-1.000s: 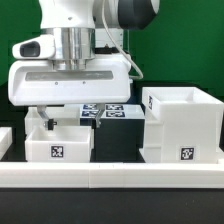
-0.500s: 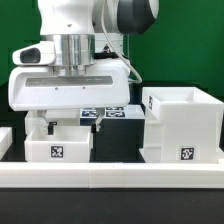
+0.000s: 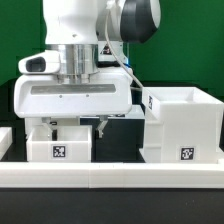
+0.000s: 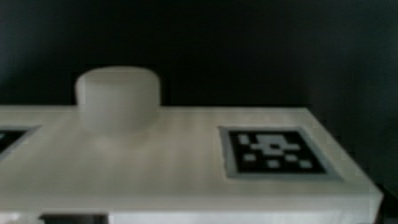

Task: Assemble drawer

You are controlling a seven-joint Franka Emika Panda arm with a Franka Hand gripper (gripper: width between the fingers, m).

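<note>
A small white tray (image 3: 57,150) with a square tag stands at the exterior view's left, behind the front rail. The tall white housing (image 3: 182,128) stands at the right, open at the top, with a tag low on its front. My gripper (image 3: 76,128) hangs over the tray with its fingers spread wide. One finger (image 3: 52,127) is at the tray's top edge and the other (image 3: 100,128) is just past its right side. It holds nothing. The wrist view shows a white tray face (image 4: 169,160) close up, with a round knob (image 4: 119,95) and a tag (image 4: 272,152). My fingers do not show there.
The low white border rail (image 3: 110,176) runs along the front. A white part (image 3: 4,138) is cut off at the left edge of the exterior view. A green wall stands behind. The gap between tray and housing is wide.
My hand has moved a little lower. It now hides the tags that showed behind it. The tray has shifted slightly right; the housing has not moved.
</note>
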